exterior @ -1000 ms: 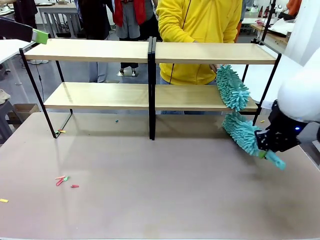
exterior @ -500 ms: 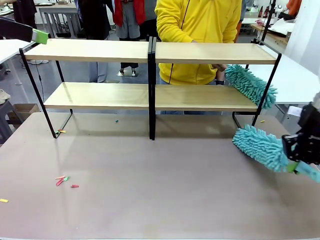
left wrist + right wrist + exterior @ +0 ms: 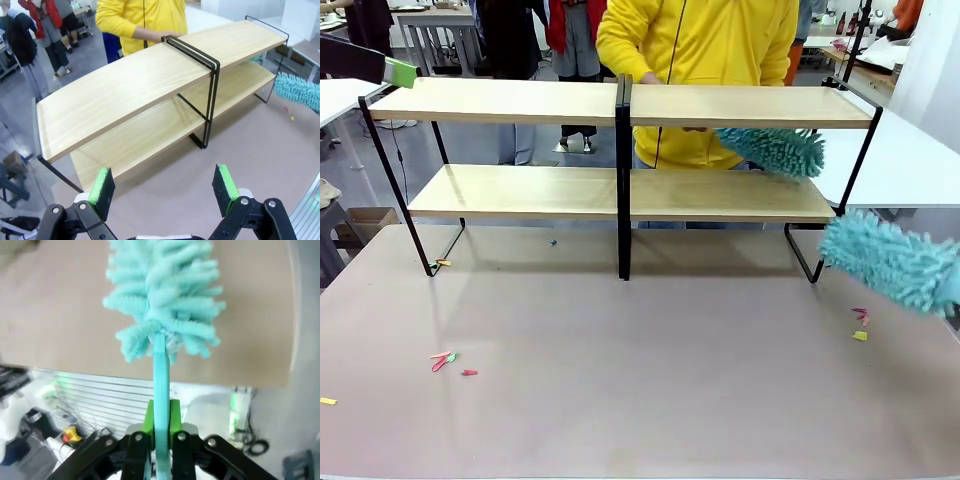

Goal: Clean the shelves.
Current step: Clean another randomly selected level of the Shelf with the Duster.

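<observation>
Room: workshop floor beyond the table, with white-topped tables (image 3: 340, 95) at the sides and people standing farther back.
Table: large grey-brown tabletop (image 3: 640, 380), bare across most of its middle.
Shelves: wide two-tier rack of four light wooden boards on a thin black metal frame (image 3: 620, 150), standing along the far half of the tabletop, one central black upright dividing it; the left wrist view shows it (image 3: 150, 95) from its end.
Person: in a yellow sweatshirt (image 3: 700, 50) behind the rack, one hand (image 3: 648, 78) on the top tier at the central upright.
Person's duster: teal fluffy chenille duster (image 3: 775, 150), held between the two tiers of the right-hand bay, above the lower board.
Robot's duster: second teal chenille duster with a light-blue flat handle (image 3: 162, 300), at the right edge of the front view (image 3: 890, 262), over the table, apart from the rack.
Right gripper (image 3: 161, 417): green pads clamped on the duster's handle.
Left gripper (image 3: 165, 187): jaws spread wide, nothing between them, facing the rack's left end.
Litter: small red, green and yellow scraps (image 3: 448, 360) on the left of the tabletop, more (image 3: 860, 322) on the right.
</observation>
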`<action>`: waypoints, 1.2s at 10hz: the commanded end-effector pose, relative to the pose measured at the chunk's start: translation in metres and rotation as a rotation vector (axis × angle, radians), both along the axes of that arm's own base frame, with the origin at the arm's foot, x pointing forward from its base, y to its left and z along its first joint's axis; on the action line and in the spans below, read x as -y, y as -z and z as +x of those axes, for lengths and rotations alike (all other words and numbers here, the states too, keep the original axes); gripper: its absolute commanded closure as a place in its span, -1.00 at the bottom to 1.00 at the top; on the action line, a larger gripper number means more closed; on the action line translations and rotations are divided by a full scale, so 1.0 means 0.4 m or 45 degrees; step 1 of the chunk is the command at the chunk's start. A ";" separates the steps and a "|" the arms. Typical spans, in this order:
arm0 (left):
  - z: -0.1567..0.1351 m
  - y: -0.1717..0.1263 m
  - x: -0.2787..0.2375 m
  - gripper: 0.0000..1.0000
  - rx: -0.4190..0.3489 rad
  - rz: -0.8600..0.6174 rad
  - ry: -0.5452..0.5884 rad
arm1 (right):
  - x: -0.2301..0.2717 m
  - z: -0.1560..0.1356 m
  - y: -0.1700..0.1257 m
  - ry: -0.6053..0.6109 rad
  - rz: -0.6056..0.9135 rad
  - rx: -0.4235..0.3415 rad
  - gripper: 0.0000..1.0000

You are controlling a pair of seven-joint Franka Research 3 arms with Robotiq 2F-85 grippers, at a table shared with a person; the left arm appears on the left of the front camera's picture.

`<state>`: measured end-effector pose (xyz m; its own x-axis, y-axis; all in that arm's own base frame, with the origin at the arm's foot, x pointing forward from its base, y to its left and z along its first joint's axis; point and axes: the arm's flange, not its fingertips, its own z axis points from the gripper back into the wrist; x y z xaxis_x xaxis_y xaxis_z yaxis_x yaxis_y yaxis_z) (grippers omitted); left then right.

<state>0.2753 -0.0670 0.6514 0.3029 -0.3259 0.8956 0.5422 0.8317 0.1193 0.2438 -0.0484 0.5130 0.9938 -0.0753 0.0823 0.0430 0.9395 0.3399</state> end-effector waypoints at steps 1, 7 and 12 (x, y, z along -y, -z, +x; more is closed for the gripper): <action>-0.002 0.009 0.000 -1.00 0.002 -0.009 -0.009 | 0.020 -0.079 0.068 -0.330 0.365 0.124 0.75; -0.002 0.009 0.000 -1.00 0.002 -0.009 -0.009 | 0.074 -0.193 -0.025 -1.505 0.857 0.474 0.75; -0.002 0.009 0.000 -1.00 0.002 -0.009 -0.009 | 0.077 -0.223 -0.094 -1.525 0.685 0.813 0.75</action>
